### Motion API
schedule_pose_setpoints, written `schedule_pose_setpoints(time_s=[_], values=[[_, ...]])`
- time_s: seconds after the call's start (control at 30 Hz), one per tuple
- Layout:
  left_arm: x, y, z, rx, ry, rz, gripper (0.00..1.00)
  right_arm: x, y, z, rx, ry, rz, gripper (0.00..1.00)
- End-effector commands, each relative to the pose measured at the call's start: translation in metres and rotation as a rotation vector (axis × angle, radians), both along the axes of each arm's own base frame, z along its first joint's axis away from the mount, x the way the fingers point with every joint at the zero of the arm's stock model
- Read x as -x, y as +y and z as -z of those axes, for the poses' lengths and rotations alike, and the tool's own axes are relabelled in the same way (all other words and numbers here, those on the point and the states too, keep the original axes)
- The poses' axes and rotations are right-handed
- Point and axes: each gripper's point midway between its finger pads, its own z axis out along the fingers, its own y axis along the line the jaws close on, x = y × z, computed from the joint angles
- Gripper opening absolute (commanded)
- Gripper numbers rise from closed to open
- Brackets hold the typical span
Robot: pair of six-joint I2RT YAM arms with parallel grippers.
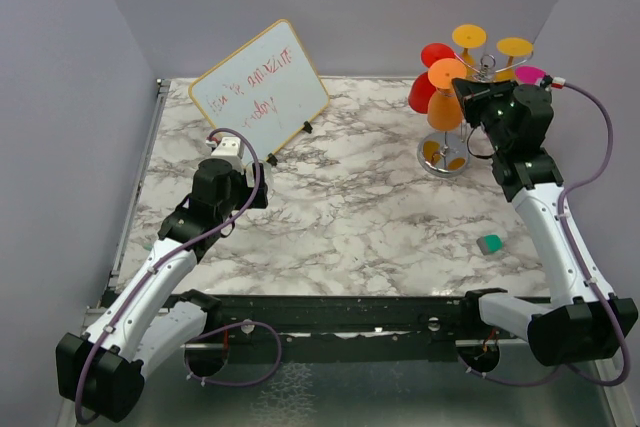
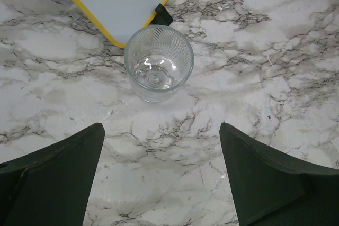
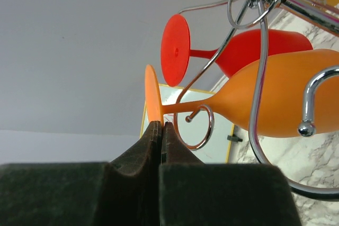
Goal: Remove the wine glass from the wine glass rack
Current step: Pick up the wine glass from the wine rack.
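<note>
The marble tabletop carries a yellow-framed whiteboard propped at the far left. The wine glass rack stands at the far right, with coloured glasses hanging upside down from its scroll arms. My right end effector is up at the rack, its fingers pressed to a thin seam on the rim of the orange wine glass foot; that glass hangs in a scroll beside a red glass. My left end effector is spread wide above the tabletop, just short of a clear tumbler. A small teal piece lies near right.
</note>
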Motion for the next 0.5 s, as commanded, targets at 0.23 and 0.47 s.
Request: schedule_pose_setpoints(time_s=[0.23,0.47], values=[[0.000,-0.004,-0.004,0.004,0.003,0.021,0.91,0.002,-0.029,-0.020,0.026,-0.083,0.172,0.00],[0.000,-0.004,-0.004,0.005,0.003,0.021,0.91,0.017,-0.026,-0.021,0.030,-0.085,0.146,0.00]])
